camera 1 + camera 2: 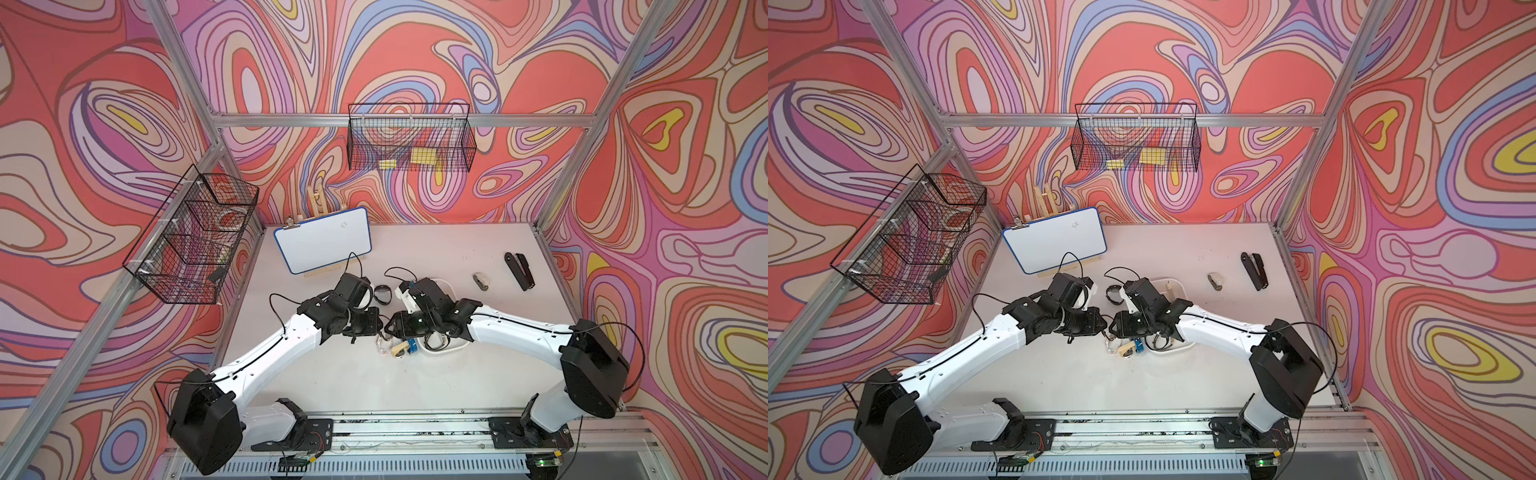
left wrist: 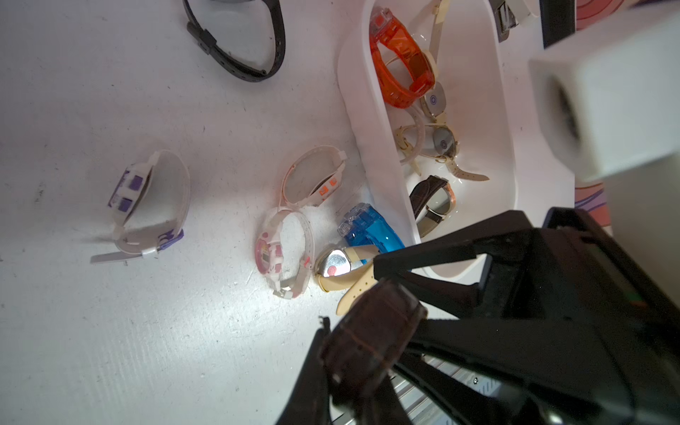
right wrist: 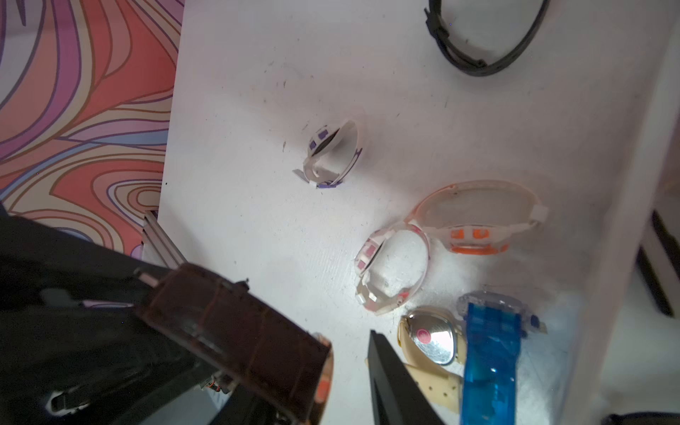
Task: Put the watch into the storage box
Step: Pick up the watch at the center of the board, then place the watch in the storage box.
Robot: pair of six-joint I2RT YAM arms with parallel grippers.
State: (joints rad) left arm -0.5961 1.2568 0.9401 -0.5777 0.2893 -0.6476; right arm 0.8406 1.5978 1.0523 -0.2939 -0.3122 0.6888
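Observation:
A brown leather-strap watch (image 2: pixel 371 331) hangs above the table, and my left gripper (image 2: pixel 349 368) is shut on its strap. My right gripper (image 3: pixel 346 371) faces it tip to tip; its jaws straddle the watch (image 3: pixel 239 323) and stand open. A gap shows between the watch and the one black finger (image 3: pixel 390 379) in view. In both top views the two grippers (image 1: pixel 376 322) (image 1: pixel 391 326) meet mid-table and hide most of the watch. The storage box (image 2: pixel 368 147), a white tray, lies under my right arm (image 1: pixel 446 353) and holds an orange watch (image 2: pixel 401 62) and several others.
Loose watches lie beside the box: blue (image 2: pixel 371 232), cream (image 2: pixel 335 265), pink-white (image 2: pixel 272 254), orange-white (image 2: pixel 316 180), purple-white (image 2: pixel 147 206), and a black band (image 2: pixel 239 44). A whiteboard (image 1: pixel 324 245) stands behind. Wire baskets (image 1: pixel 191 245) (image 1: pixel 411 137) hang on the walls. A black stapler (image 1: pixel 519 270) lies right.

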